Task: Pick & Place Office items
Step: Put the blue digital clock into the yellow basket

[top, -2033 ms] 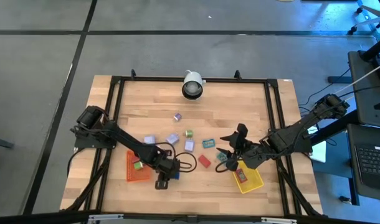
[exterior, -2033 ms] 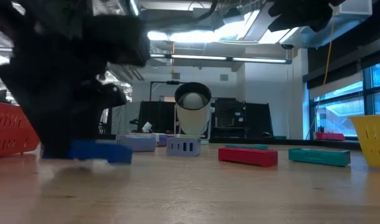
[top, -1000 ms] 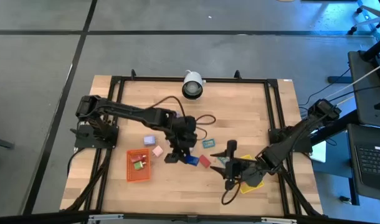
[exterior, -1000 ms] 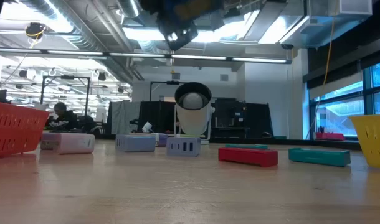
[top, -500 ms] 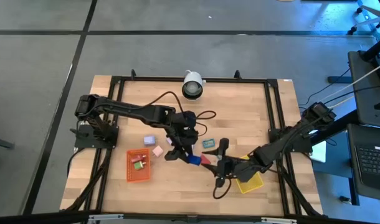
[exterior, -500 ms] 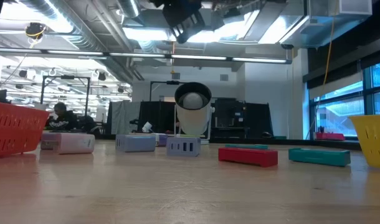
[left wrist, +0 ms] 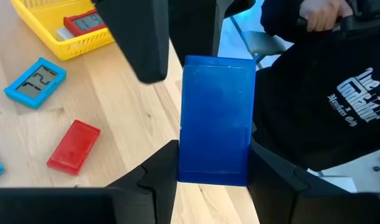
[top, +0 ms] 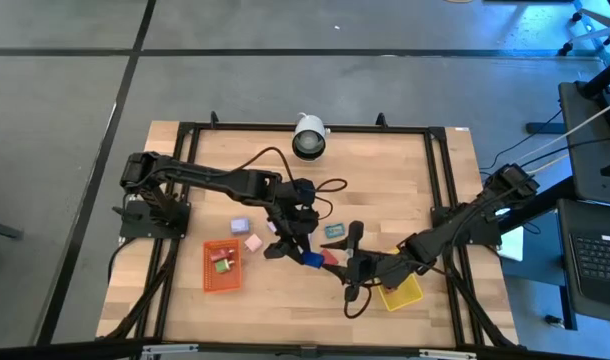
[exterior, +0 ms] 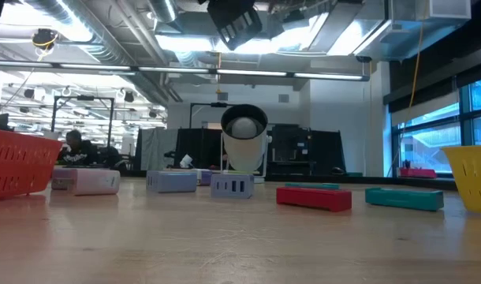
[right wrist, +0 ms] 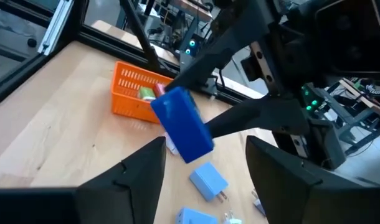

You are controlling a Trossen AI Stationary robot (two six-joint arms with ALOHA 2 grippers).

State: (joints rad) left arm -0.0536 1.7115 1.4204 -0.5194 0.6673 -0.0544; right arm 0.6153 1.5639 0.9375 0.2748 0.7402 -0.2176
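Note:
My left gripper hangs above the table's middle, shut on a blue block, one of the office items. My right gripper is open just right of it; in the right wrist view the blue block stands ahead of the fingers, apart from them. A red block, a teal piece and lilac pieces lie flat on the table. The orange tray holds green and red pieces. My left gripper pinches the blue block between its two fingers, which lie on the block's two long side faces at its near end. The rest of the block sticks out forward past the fingertips. The block is lifted clear of the table.
The yellow tray lies under the right arm near the table's right front, with a red-framed piece in it. A white camera stands at the far edge. A person in a black shirt is beyond the table.
My right gripper has moved toward the table's left, closing in on the blue block held by my left gripper. My left gripper has kept hold of the block and risen well up.

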